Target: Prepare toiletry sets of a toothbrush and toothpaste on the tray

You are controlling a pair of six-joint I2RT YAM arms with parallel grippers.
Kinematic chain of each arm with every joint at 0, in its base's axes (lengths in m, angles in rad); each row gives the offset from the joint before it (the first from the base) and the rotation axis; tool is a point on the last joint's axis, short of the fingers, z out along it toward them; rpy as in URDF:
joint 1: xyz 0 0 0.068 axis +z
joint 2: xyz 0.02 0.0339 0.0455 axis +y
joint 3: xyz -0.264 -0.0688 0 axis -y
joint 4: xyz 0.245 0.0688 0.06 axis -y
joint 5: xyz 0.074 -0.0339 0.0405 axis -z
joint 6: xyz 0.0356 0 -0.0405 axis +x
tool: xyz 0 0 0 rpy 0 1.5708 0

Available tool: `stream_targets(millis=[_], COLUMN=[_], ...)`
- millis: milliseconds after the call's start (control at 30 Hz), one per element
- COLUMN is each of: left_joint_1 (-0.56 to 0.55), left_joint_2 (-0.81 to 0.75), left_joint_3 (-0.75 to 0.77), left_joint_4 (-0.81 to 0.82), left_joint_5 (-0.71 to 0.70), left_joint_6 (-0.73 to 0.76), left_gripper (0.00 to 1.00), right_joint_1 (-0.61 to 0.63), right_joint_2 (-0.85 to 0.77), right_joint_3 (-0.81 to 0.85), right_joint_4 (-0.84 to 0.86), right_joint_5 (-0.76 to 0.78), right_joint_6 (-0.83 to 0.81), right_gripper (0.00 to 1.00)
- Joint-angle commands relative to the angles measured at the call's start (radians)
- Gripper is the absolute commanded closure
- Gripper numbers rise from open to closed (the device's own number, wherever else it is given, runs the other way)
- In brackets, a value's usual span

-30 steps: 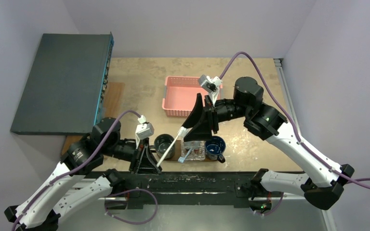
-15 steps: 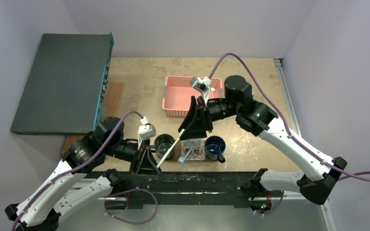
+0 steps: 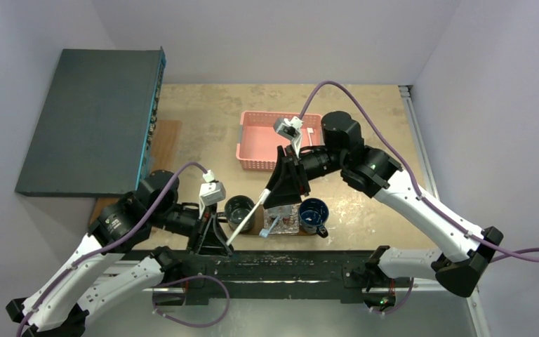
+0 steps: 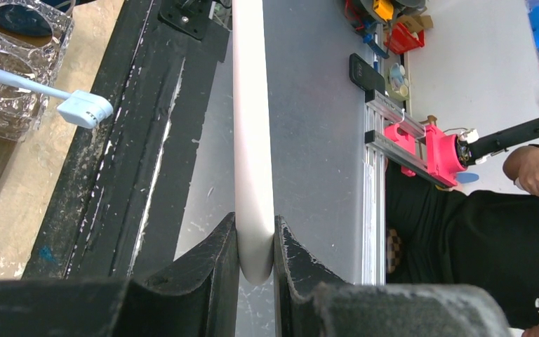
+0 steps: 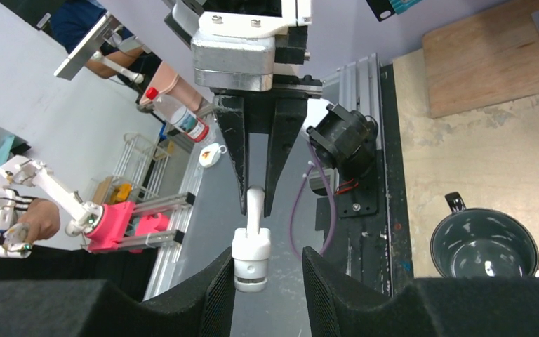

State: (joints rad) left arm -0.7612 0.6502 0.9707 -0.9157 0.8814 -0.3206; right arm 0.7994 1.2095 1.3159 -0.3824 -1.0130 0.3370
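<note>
Top external view: the left arm [image 3: 105,242] lies low and folded along the near edge, forearm running toward the centre. Its left gripper [image 3: 219,241] sits just in front of the dark mug [image 3: 238,211]. The right arm [image 3: 400,196] bends in from the right, elbow high, wrist turned down and toward the left arm. The right gripper [image 3: 272,198] hangs over the clear glass holder [image 3: 285,219], with the pink basket [image 3: 260,137] behind it. In the left wrist view the left jaws are pressed tight on the white handle of a toothbrush [image 4: 254,133], which slants up from there to the right gripper. In the right wrist view the right jaws stand partly spread, flanking the toothbrush's blocky white far end with a gap on one side, so they are not clamped on it. A second toothbrush [image 4: 77,107] leans out of the glass holder. The tray [image 3: 257,231] lies under the mugs and holder, beneath the held toothbrush.
</note>
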Motion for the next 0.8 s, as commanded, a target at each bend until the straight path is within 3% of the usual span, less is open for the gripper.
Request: stream_targets(millis=[0,767], left_joint_1=[0.001,0.002], left_joint_2=[0.011,0.032], left_joint_3=[0.036,0.026], left_joint_4=[0.005,-0.002], left_joint_5=[0.005,0.014], left_joint_6=[0.025,0.049], left_gripper=[1.0,1.0], right_joint_1=[0.006,0.011], right_joint_2=[0.0,0.019], right_joint_3=[0.003,0.022], right_joint_4=[-0.021,0.032], right_joint_5=[-0.014,-0.028], right_joint_6=[-0.03,-0.006], right_gripper=[0.59,0.62])
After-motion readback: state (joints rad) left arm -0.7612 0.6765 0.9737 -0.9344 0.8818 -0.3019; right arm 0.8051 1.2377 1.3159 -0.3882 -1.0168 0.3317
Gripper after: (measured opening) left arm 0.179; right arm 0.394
